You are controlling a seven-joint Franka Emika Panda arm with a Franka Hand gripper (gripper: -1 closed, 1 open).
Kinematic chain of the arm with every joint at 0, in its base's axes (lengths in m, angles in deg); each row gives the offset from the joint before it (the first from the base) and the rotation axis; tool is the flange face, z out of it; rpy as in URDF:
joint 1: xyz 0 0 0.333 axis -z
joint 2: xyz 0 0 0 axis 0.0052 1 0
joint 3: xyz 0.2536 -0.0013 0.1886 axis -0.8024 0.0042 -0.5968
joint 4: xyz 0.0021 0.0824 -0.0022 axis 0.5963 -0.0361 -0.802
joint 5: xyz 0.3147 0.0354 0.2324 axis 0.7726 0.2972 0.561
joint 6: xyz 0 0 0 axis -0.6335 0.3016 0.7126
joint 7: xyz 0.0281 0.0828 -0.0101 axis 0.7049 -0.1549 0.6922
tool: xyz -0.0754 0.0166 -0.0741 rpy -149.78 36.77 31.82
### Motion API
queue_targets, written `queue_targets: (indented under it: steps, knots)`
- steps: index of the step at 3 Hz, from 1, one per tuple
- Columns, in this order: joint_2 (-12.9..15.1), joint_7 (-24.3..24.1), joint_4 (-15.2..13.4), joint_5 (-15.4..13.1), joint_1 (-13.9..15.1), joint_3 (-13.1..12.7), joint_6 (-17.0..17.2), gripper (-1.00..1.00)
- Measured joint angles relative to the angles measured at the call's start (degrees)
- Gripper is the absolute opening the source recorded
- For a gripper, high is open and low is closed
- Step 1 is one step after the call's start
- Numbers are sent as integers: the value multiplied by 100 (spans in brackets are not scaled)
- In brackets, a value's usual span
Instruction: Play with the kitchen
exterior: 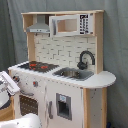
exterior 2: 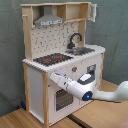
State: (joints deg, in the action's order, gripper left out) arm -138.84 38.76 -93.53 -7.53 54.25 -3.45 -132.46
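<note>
Against the kitchen (exterior 2: 60, 75) front, near the oven door (exterior 2: 62, 99): tool (exterior 2: 54, 76) state impossible to tell; risks shoving the toy over.

Support: wooden tabletop (exterior 2: 20, 120), lower left of the second exterior view.
On it: the kitchen (exterior 2: 40, 95), standing upright.

A plain grey-green curtain wall (exterior: 115, 40) fills the back of both exterior views, and a pale wooden tabletop (exterior 2: 20, 120) lies below.
</note>
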Motion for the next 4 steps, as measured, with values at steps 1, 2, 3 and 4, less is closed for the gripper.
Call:
queue_targets:
  steps: [1, 2, 3, 4]
  knots:
    - [-1, 606, -13, -15, -5, -3, 0, -100]
    - [-1, 1266, -30, -23, -13, -5, 0, -100]
    - [-1, 1911, -44, -25, -20, -6, 0, -100]
    - [-1, 2505, -58, -27, -28, -7, 0, -100]
